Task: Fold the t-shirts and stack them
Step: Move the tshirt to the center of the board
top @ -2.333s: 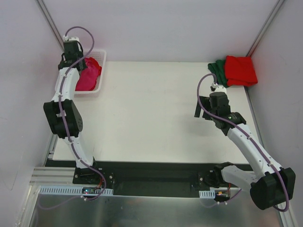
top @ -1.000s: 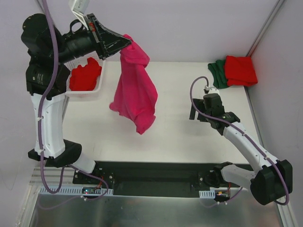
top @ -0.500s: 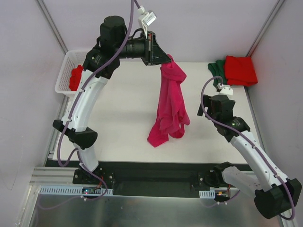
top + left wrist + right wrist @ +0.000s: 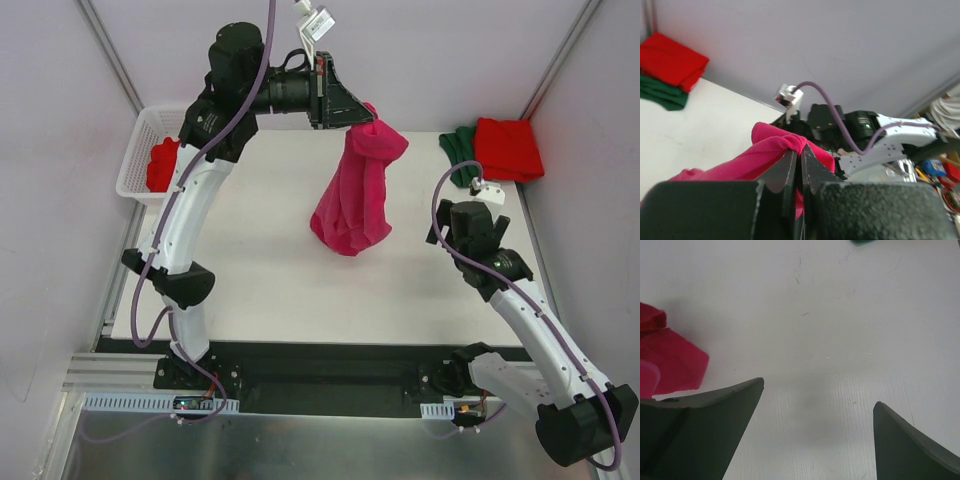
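Over the table [image 4: 270, 270], left claw [image 4: 801, 150] tight on magenta t-shirt [image 4: 355, 195]; right claw [image 4: 818, 392] wide, clear only wrist-side.

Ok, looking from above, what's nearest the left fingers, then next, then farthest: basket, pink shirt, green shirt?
1. pink shirt, held in the left fingers.
2. green shirt, far right corner.
3. basket, far left.

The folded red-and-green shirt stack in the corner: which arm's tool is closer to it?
Right. The right tool, open, hovers just short of the stack; the left tool is raised farther off, shut on the pink shirt.
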{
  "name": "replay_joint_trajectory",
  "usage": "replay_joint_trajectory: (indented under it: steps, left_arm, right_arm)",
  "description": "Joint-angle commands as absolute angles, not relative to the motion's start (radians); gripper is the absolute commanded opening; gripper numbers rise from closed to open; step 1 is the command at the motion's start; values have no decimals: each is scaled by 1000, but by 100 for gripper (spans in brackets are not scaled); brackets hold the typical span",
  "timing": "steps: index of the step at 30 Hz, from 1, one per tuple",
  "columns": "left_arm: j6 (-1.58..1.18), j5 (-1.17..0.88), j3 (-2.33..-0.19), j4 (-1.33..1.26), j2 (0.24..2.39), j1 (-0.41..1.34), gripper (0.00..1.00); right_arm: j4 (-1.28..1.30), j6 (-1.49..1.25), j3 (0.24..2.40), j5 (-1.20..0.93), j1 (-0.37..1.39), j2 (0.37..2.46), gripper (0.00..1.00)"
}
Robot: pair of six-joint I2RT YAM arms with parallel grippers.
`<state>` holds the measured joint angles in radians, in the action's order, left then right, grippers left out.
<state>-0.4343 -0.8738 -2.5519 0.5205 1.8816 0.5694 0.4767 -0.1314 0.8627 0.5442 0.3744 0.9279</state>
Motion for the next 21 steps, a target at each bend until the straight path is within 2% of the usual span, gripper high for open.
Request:
replay_joint_trajectory:
  steps: [1,5,9,14,18,21]
  left_arm:
    - [-590,-1047,-2586,296,1890,620,0]
    - [-715,-1124,-2567,123,1887,630,0]
    - [-704,-1135,-2465,103,1855,617,0]
    - [-589,-1042,-2087,103,1688,487,0]
    - [-488,-936,-1875,132,1618,385,0]
    - [-410,-843,-1752,176,1600,336,4]
  right_arm:
    - [476,-152,865,587,364,899,96]
    - [479,-155,859,588,351,893,96]
    - [477,-164,859,581,347,896,96]
    - [476,-170,850,577,347,893,96]
    - [471,-169,848,575,347,900,96]
    - [466,-163,853,572,347,908,96]
